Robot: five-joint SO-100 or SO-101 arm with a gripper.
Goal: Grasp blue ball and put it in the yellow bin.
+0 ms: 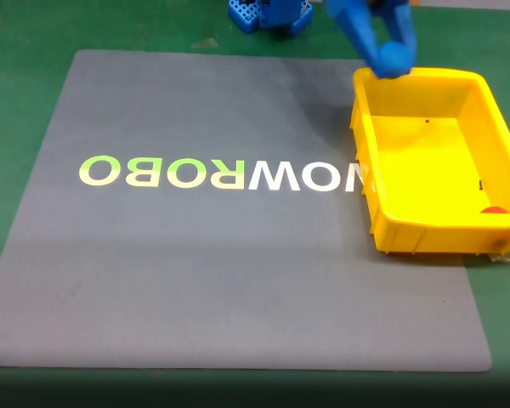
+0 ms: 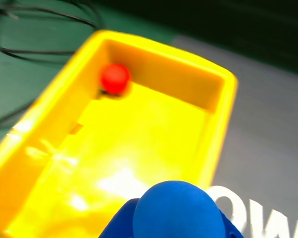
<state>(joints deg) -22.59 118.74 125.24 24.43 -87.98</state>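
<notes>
Gripper (image 1: 389,59), blue plastic, two-fingered, is clamping the small matte blue ball (image 2: 175,210) | ball is hanging above the bright yellow rectangular plastic bin (image 1: 425,234) at its rim | judged light, stiff, slightly rough (unlikely to slip), best pinched across its middle | small red ball (image 2: 114,78) is lying inside.

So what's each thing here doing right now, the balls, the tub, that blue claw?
blue ball: held in the claw, above the tub's rim, not yet dropped.
claw: shut on the blue ball, over the tub's far corner in the fixed view.
yellow bin: upright on the grey mat, open top.
red ball: resting inside the tub, in a corner.
grey mat: lying flat.
</notes>
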